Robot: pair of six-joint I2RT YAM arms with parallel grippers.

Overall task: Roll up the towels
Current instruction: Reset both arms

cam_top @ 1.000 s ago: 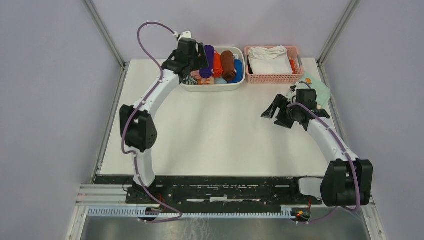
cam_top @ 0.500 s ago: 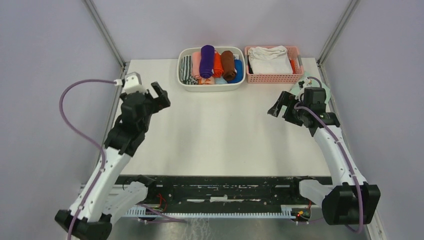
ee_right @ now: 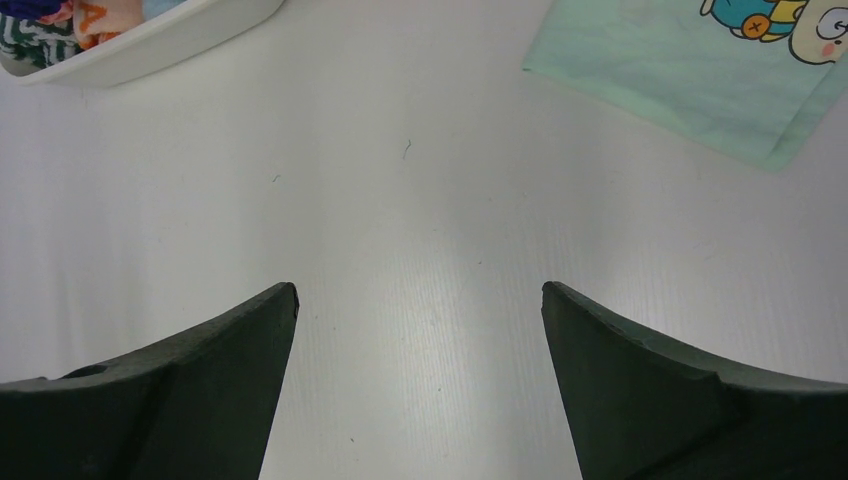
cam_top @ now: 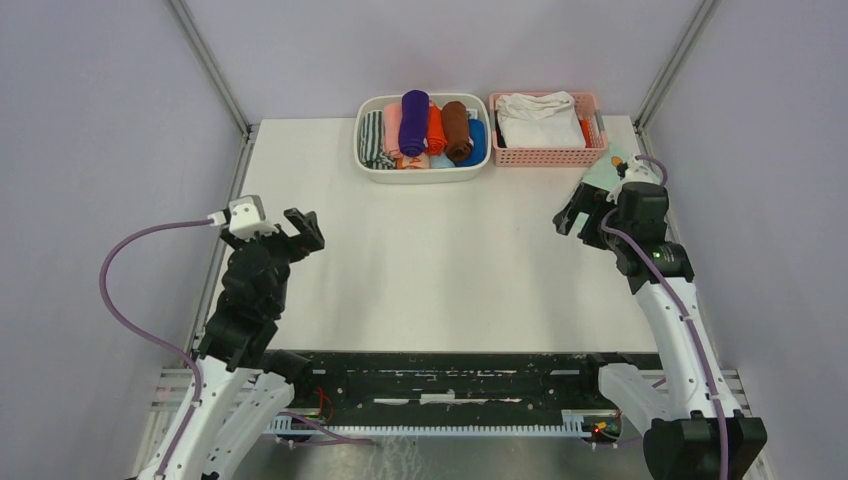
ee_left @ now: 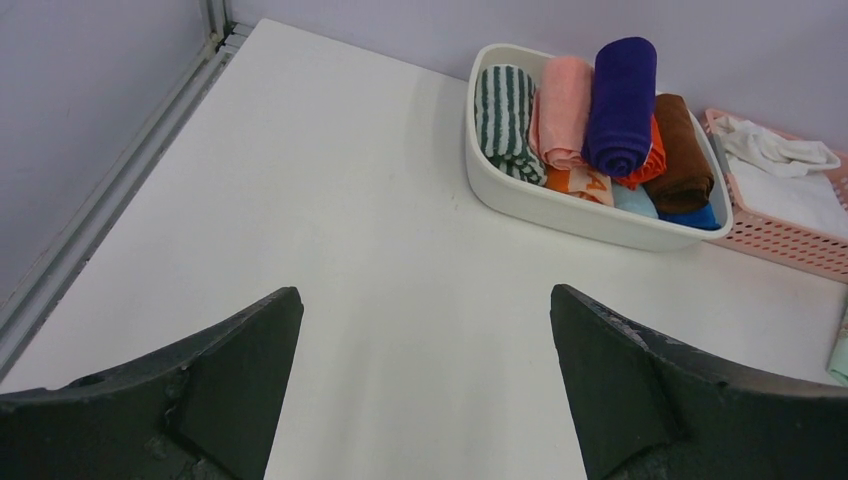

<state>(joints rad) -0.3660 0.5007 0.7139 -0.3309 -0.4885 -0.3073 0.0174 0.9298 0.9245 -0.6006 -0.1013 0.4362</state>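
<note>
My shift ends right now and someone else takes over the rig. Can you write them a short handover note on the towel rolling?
Left hand: open, holding nothing, over the left side of the table.
Right hand: open, holding nothing, over the right side, near the mint-green cloth.
Towels: the purple towel is rolled and lies on top of the other rolls in the white tub. The pink towel is rolled and lies beside it in the same tub.
Done: both towels are rolled and in the tub.
Left: apparently nothing. The mint-green cloth lies flat on the table.
</note>
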